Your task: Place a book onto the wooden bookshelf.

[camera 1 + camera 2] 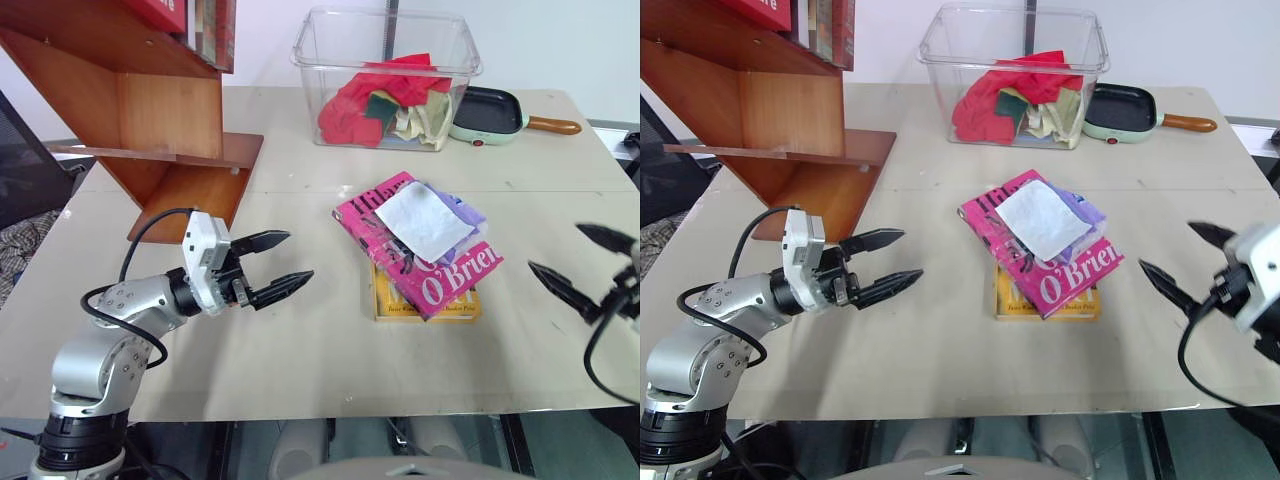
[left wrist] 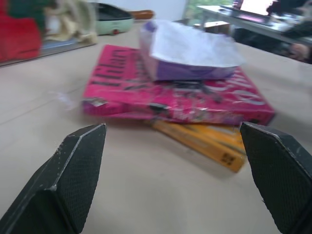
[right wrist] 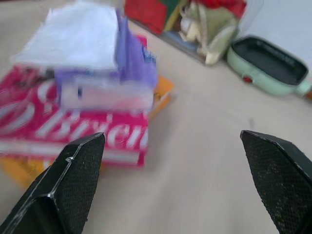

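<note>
— Left gripper (image 1: 277,265)? Hovering over the beige table (image 1: 300,360) at about 8 o'clock, black fingers spread wide apart, holding nothing, aimed toward the stack of books.

— And right gripper (image 1: 583,263)? Out at 3 o'clock, fingers likewise parted and empty, well apart from the stack, tips turned toward it.

— Location of thick bright-pink paperback book (image 1: 440,277)? Lying flat near the table's centre, slightly toward 2 o'clock, cover up, white "O'Brien" lettering readable. Resting crosswise on a thin yellow book (image 1: 385,305), which pokes out at the near edge. Topped by a purple packet (image 1: 466,213) and a white sheet of paper or cloth (image 1: 423,220); cannot tell which.

— Reddish-brown wooden bookshelf (image 1: 150,120)? Standing at 10 o'clock, slanted boards, red books (image 1: 205,25) upright on its upper board.

— Anything else? Clear plastic bin (image 1: 385,60) at 12 o'clock, stuffed with red and pale cloths; just beside it, toward 1 o'clock, a mint-green pan with a wooden handle (image 1: 490,112).
</note>
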Controlling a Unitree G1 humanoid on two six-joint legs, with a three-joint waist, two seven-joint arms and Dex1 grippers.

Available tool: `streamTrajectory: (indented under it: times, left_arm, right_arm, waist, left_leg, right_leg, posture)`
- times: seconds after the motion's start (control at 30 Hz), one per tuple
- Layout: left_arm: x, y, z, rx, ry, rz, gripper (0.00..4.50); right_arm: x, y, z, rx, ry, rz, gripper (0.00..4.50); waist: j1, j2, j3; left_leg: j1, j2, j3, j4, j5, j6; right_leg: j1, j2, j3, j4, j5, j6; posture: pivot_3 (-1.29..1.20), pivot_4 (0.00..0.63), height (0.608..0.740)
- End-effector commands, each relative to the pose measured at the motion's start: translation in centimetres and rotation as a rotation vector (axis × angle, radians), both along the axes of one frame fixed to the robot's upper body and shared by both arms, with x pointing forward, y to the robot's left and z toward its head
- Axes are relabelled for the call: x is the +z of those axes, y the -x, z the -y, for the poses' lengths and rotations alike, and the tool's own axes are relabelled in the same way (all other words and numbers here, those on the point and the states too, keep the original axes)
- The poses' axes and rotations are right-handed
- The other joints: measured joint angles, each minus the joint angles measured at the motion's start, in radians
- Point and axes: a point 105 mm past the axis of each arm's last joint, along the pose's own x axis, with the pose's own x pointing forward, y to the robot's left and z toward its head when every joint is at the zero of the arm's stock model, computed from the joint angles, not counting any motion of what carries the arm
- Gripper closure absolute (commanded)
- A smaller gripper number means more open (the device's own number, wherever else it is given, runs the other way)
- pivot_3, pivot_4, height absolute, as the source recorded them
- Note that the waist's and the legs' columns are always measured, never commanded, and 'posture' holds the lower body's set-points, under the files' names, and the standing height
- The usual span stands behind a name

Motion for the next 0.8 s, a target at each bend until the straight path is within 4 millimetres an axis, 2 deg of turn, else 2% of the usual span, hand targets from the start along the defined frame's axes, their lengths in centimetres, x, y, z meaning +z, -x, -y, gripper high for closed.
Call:
streamTrajectory:
  times: [0.03, 0.23, 0.37, 0.43, 0.57, 0.67, 0.8]
  left_arm:
    - [2.2, 1.0, 1.7, -0.075, 0.0, 0.076, 0.02]
    - [3.6, 1.2, 2.2, -0.085, 0.02, 0.106, 0.02]
    - [3.8, 1.3, 2.5, -0.084, 0.029, 0.104, 0.02]
    - [3.7, 1.3, 2.7, -0.076, 0.031, 0.103, 0.02]
    - [3.4, 1.3, 2.7, -0.057, 0.033, 0.1, 0.02]
    - [3.2, 1.3, 2.6, -0.043, 0.035, 0.096, 0.0]
    - [2.9, 1.4, 2.5, -0.035, 0.035, 0.091, 0.0]
  right_arm:
    - [0.9, -1.3, -2.7, 0.074, -0.016, 0.001, 0.0]
    - [-0.1, -3.2, -5.7, 0.135, 0.073, -0.033, 0.0]
    - [-2.0, -4.8, -7.5, 0.169, 0.112, -0.111, 0.0]
    - [-3.3, -6.1, -7.8, 0.146, 0.146, -0.153, 0.0]
    - [-5.3, -7.5, -7.5, 0.108, 0.17, -0.235, 0.0]
    - [-5.7, -7.5, -7.4, 0.102, 0.162, -0.272, 0.84]
    - [-5.0, -7.3, -7.4, 0.114, 0.138, -0.273, 2.73]
  waist:
    - [0.003, 0.0, 0.0]
    - [0.006, 0.0, 0.0]
    - [0.002, 0.0, 0.0]
    - [0.001, -0.001, 0.0]
    - [0.004, 0.0, 0.001]
    - [0.005, 0.0, 0.0]
    - [0.005, 0.0, 0.0]
  left_leg:
    - [0.0, 0.0, 0.0, 0.0, 0.0, 0.0]
    - [-0.002, -0.001, 0.0, 0.0, 0.0, 0.0]
    - [-0.002, -0.001, -0.002, 0.0, 0.0, 0.0]
    - [-0.002, -0.001, -0.002, 0.0, 0.0, 0.0]
    - [-0.002, -0.001, -0.002, 0.0, 0.0, 0.0]
    - [-0.002, -0.001, -0.002, 0.0, 0.0, 0.0]
    - [-0.002, -0.001, -0.002, 0.0, 0.0, 0.0]
  right_leg:
    - [0.0, 0.0, 0.0, 0.0, -0.001, -0.002]
    - [0.0, 0.0, -0.002, 0.0, 0.0, 0.001]
    - [0.0, 0.0, -0.002, -0.001, 0.001, 0.002]
    - [0.0, 0.0, -0.002, -0.001, 0.001, 0.002]
    - [0.0, 0.0, -0.002, -0.001, 0.001, 0.001]
    - [0.0, 0.0, -0.002, -0.001, 0.001, 0.001]
    - [0.0, 0.0, -0.002, -0.001, 0.001, 0.001]
  posture:
    - [0.0, 0.15, 0.74]
    - [0.0, 0.15, 0.74]
    - [0.0, 0.15, 0.74]
    - [0.0, 0.15, 0.74]
    - [0.0, 0.15, 0.74]
    - [0.0, 0.15, 0.74]
    - [0.0, 0.15, 0.74]
